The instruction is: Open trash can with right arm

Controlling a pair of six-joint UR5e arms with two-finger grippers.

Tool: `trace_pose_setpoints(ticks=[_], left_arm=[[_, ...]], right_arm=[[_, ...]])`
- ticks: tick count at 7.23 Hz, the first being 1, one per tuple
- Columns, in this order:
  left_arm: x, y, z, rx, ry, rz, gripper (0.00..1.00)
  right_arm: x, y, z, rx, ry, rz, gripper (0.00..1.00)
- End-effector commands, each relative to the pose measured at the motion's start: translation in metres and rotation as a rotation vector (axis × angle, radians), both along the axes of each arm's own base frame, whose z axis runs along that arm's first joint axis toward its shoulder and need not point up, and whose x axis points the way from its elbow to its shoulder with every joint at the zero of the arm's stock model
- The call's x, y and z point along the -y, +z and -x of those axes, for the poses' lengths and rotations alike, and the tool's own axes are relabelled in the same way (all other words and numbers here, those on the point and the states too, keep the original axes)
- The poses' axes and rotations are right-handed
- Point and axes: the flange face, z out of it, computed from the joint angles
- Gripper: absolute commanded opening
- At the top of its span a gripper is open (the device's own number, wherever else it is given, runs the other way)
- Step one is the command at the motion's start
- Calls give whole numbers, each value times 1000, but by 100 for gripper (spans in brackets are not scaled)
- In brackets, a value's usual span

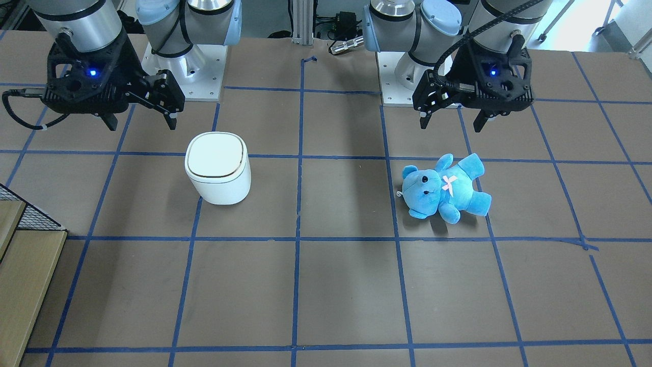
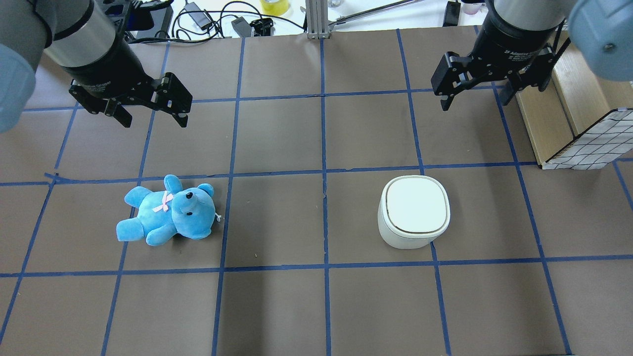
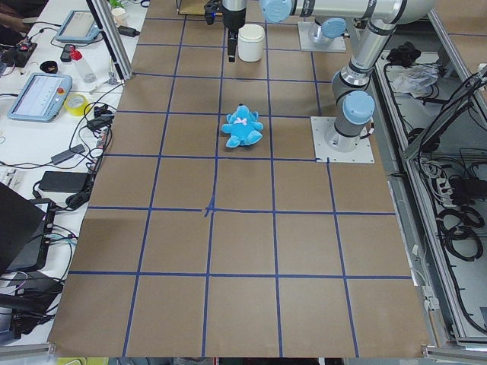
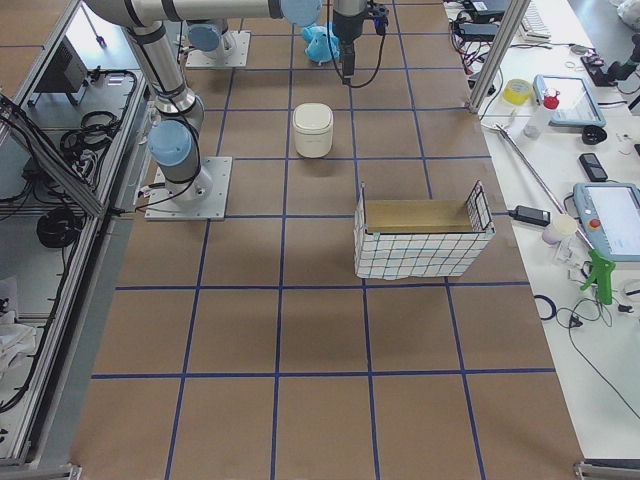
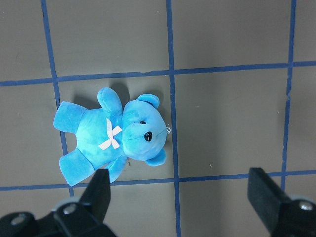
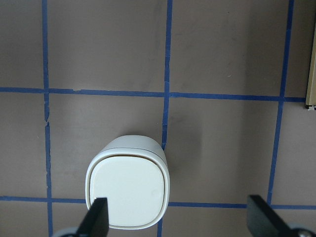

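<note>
The white trash can [image 2: 414,210] stands upright on the table with its lid shut; it also shows in the front view [image 1: 218,171] and the right wrist view [image 6: 128,195]. My right gripper [image 2: 474,101] is open and empty. It hangs above the table beyond the can and apart from it, also seen in the front view [image 1: 141,124]. In the right wrist view the can's lid is off by the gripper's left finger. My left gripper [image 2: 154,121] is open and empty above the blue plush bear [image 2: 168,210].
The bear [image 1: 445,188] lies on its back on my left half of the table. A wooden box with a wire-mesh side [image 2: 568,123] stands at the table's right edge, close to my right gripper. Blue tape lines grid the brown table.
</note>
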Motion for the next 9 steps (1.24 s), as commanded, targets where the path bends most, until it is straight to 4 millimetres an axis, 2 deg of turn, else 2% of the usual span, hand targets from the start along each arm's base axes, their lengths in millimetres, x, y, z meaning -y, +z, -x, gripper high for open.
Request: trace_pose_setpoints(ticks=[1,9], left_arm=[[0,0,0,0,0,0,100],[0,0,0,0,0,0,100]], right_arm=[[0,0,0,0,1,0,100],[-2,-2,0,2,1,-18,100]])
